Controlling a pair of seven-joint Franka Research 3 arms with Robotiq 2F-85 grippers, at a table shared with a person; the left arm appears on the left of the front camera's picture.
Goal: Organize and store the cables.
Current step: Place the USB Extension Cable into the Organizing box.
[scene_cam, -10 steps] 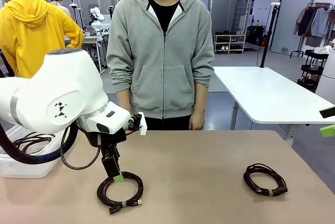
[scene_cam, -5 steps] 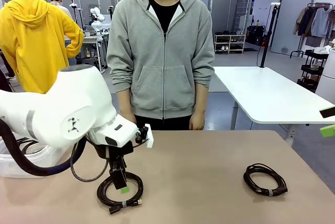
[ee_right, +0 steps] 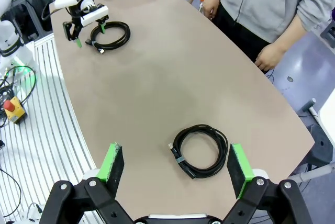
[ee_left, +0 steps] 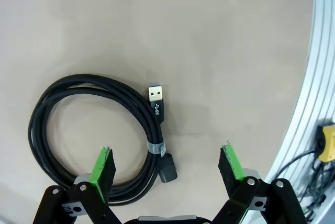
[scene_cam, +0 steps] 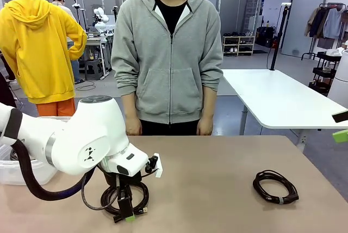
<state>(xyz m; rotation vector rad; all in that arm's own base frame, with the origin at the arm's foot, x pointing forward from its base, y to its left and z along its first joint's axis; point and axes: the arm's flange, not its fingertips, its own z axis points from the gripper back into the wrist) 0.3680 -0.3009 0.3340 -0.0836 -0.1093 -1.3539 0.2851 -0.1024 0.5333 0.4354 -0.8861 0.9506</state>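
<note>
Front view shows that the left arm (scene_cam: 81, 146) has swung down and toward the camera since a second ago. Back then the left gripper (scene_cam: 126, 214) hung over the far side of the left cable (scene_cam: 144, 196). Now its green pad sits low at the near side of the coil, by the plug. The left cable has not moved. The right cable (scene_cam: 281, 200) lies in the same spot too. The person (scene_cam: 168, 59) stands as before at the far edge, hands down.

From the left wrist, the left gripper is spread wide and grips nothing. One pad (ee_left: 102, 166) is over the coil's rim and the other is over bare table. The tied part of the coil lies between the two fingers. It cannot be told if the pads touch the table.

The left cable is a round coil of thin black cord, looped many times. A small pale band (ee_left: 155, 146) holds the loops together. A flat silver plug (ee_left: 155, 94) with blue inside sticks out just past the band. The right cable is the same kind of coil, with a pale band too.

From the right wrist, the right gripper (ee_right: 175, 164) is also spread wide, high above the right cable, with nothing in it.

The table (scene_cam: 217, 189) is wide and bare between the two cables, which lie well apart. The left cable is near the table's near edge, with striped floor (ee_left: 314, 77) past it. A clear bin (scene_cam: 13, 176) sits at the table's left end, behind the left arm. The right cable has bare table all round it.
</note>
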